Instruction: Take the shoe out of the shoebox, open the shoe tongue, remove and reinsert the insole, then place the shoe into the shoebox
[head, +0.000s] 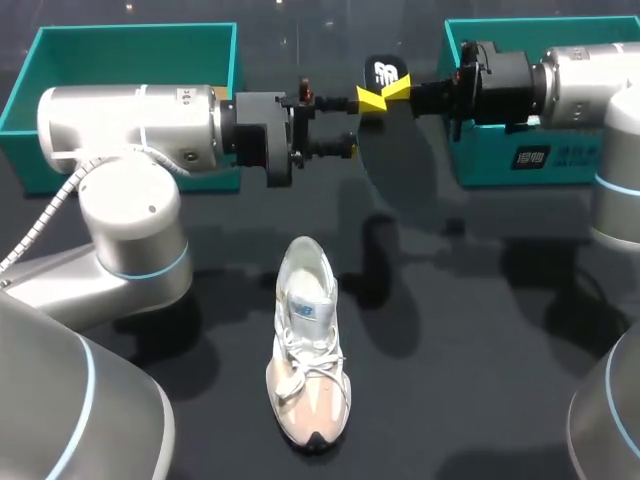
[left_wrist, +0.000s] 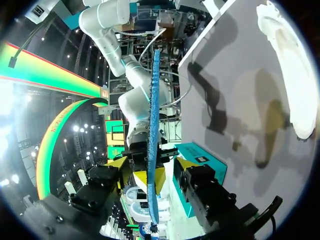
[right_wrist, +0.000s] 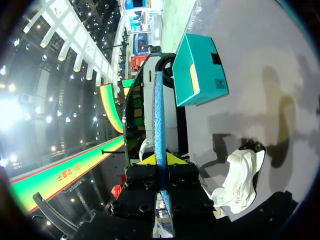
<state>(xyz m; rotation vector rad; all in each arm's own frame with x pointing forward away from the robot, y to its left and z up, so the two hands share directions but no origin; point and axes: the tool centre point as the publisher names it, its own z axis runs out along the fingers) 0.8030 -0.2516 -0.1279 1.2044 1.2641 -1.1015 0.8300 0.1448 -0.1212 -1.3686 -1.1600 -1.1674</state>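
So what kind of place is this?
Probably a robot workstation set up for shoe handling: a teal left shoebox and right shoebox at the back, a white sneaker on the dark table, an insole held in the right gripper.

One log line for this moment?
right gripper: shut on flat black insole | left gripper: open around it | white lace-up sneaker: on table

Dark, glossy table (head: 480, 330)
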